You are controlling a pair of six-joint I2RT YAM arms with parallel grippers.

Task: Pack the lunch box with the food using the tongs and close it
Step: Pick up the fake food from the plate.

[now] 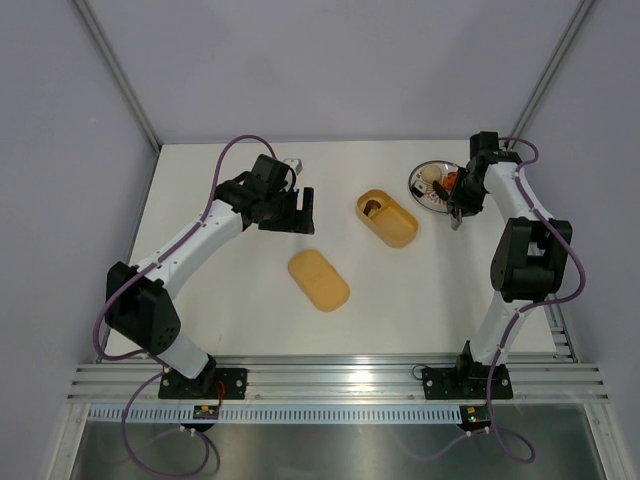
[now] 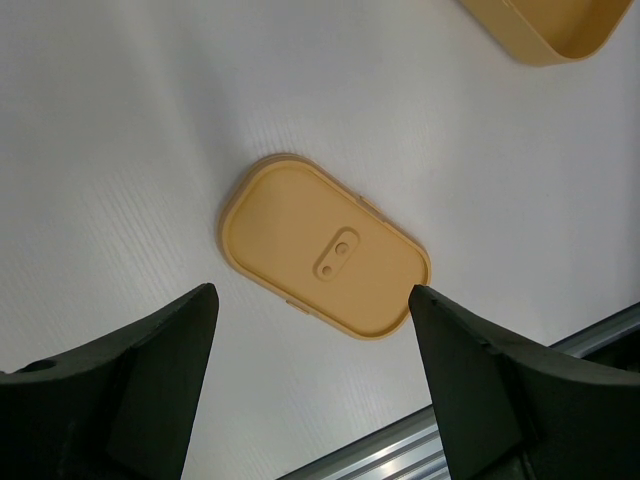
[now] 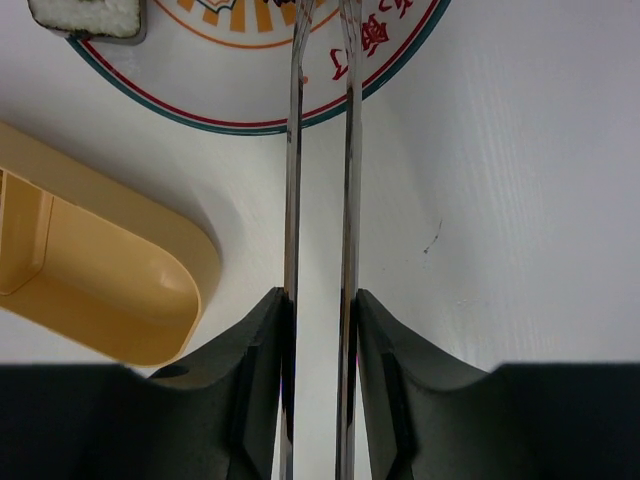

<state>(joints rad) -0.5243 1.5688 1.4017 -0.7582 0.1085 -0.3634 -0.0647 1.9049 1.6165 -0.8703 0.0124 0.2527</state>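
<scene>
Right wrist view shows the tongs: the right gripper is clamped on both slim arms, which run straight ahead, tips out of frame over the patterned plate. A white, dark-edged food piece lies there; the lunch box sits just beside. Left wrist view: the left gripper spread wide, empty, above the lid. Top external: box and lid apart on the table, long axes both far-left to near-right.

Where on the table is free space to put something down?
Free: between the lid and the right arm's base; also the far edge between left gripper and plate. Crowded: far right, where lunch box, plate and the tongs in the right gripper sit close.
</scene>
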